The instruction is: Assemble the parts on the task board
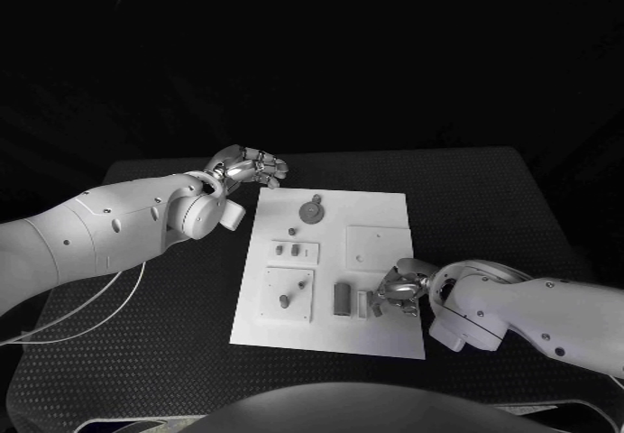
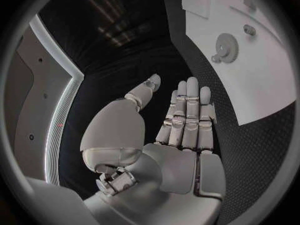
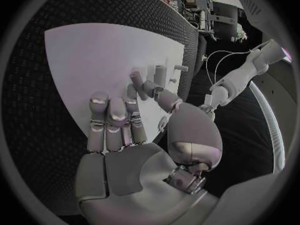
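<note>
Task board [image 1: 384, 338] on table, right hand [image 1: 399, 292] over its near-right edge

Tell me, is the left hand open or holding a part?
Open: the left hand has straight, spread fingers and a bare palm, off the board.

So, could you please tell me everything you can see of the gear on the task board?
The small grey toothed gear disc looks like matte plastic and lies flat on the white rectangular task board, near its far edge. A small knob adjoins its rim. Nothing grips it; the silver left hand hovers off the board over the black table, fingers extended, holding nothing.
</note>
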Controlling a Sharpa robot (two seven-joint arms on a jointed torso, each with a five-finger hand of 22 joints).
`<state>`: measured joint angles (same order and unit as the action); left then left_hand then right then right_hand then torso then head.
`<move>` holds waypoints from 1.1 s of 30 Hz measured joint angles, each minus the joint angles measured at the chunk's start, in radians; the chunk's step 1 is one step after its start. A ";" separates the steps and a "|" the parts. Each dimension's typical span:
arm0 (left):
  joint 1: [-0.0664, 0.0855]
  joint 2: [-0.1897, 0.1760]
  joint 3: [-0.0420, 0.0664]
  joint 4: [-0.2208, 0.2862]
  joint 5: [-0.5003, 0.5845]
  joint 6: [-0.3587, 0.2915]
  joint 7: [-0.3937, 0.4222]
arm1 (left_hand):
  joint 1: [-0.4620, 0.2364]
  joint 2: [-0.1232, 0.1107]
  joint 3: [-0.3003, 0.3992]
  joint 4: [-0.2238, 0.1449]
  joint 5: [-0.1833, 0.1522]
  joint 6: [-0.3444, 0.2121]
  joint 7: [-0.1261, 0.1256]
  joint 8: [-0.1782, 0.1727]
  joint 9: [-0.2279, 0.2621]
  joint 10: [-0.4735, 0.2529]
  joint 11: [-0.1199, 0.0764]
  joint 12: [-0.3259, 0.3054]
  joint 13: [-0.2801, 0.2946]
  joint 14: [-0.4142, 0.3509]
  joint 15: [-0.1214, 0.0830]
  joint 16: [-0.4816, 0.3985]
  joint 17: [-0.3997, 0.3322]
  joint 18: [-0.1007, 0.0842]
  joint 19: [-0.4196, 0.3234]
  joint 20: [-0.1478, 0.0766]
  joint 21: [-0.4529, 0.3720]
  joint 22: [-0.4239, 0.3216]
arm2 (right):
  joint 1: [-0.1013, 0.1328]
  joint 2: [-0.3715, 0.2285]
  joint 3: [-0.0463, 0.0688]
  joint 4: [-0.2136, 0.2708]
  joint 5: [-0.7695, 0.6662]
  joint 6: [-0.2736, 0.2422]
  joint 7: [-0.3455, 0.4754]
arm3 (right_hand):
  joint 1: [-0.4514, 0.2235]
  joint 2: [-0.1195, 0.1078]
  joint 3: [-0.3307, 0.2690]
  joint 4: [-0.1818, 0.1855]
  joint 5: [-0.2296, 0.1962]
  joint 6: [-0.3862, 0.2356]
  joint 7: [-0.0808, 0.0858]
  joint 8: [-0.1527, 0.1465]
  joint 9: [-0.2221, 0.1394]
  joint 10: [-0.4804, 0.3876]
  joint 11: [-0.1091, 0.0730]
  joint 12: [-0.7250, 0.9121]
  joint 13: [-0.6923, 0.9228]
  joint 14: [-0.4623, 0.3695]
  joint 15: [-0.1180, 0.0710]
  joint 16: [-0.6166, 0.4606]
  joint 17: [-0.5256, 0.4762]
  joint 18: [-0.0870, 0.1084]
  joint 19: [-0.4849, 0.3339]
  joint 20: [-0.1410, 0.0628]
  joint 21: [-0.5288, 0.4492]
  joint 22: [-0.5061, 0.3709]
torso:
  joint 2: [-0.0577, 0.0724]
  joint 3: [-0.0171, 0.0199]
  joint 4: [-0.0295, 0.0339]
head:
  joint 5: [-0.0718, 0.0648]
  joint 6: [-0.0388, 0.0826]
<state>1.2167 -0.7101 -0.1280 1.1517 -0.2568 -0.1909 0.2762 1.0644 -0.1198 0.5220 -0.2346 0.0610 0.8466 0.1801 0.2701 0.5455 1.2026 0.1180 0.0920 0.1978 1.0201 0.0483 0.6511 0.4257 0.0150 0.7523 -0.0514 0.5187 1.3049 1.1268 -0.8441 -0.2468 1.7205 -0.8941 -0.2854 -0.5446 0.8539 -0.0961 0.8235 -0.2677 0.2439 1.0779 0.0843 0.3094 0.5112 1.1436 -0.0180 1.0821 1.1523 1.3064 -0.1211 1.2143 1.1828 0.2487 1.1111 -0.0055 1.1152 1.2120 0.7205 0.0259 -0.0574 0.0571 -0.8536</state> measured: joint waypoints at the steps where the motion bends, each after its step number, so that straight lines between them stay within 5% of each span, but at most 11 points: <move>1: 0.000 0.000 0.000 0.000 0.000 0.000 0.000 | 0.000 0.000 0.000 0.000 0.000 0.000 0.000 0.000 0.000 0.000 0.000 0.000 0.000 0.000 0.000 0.000 0.000 0.000 0.000 0.000 0.000 0.000 | 0.000 0.002 0.000 -0.001 0.001 -0.002 -0.001 | -0.001 -0.001 0.000 0.000 0.000 0.000 0.000 0.000 0.000 0.000 0.000 0.000 0.000 0.000 0.000 0.000 0.000 0.000 0.000 0.000 0.000 0.000 | 0.000 0.0002 0.0000 | 0.000 0.000; 20: 0.000 -0.001 0.000 0.001 -0.001 0.000 -0.001 | 0.000 0.000 0.003 0.003 0.000 0.000 0.000 0.000 0.000 0.000 0.000 0.000 0.000 0.000 0.000 0.000 0.001 0.000 0.000 0.000 0.000 0.001 | -0.001 0.029 0.000 -0.018 0.002 0.011 -0.012 | -0.031 -0.031 -0.020 0.020 -0.062 0.002 -0.003 0.004 0.000 0.006 -0.006 -0.004 0.004 0.002 0.002 -0.004 0.000 0.007 0.005 -0.002 0.000 -0.007 | 0.001 0.0003 0.0005 | 0.004 -0.006; 33: 0.000 -0.001 0.000 0.001 -0.001 0.000 -0.002 | 0.000 0.000 0.003 0.003 0.000 0.000 0.000 0.000 0.001 0.000 0.000 0.000 -0.001 0.000 0.000 0.000 0.002 0.000 0.000 0.000 0.000 0.002 | -0.003 0.036 -0.001 -0.021 0.012 0.034 -0.015 | -0.042 -0.042 -0.032 0.026 -0.062 0.000 0.000 0.002 -0.003 0.006 -0.006 -0.004 0.008 0.002 0.002 -0.005 0.000 0.006 0.005 -0.002 0.000 -0.008 | 0.000 0.0007 -0.0005 | 0.007 -0.008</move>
<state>1.2167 -0.7110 -0.1280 1.1526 -0.2580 -0.1908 0.2741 1.0645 -0.1198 0.5248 -0.2319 0.0611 0.8466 0.1801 0.2701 0.5461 1.2026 0.1180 0.0920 0.1970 1.0201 0.0483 0.6511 0.4277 0.0150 0.7523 -0.0514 0.5187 1.3067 1.1243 -0.8085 -0.2475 1.6992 -0.8821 -0.2512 -0.5599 0.8120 -0.1380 0.7919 -0.2414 0.1819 1.0775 0.0845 0.3115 0.5086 1.1496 -0.0239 1.0783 1.1602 1.3079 -0.1194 1.2093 1.1831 0.2550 1.1166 -0.0074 1.1151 1.2038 0.7204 0.0266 -0.0579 0.0637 -0.8614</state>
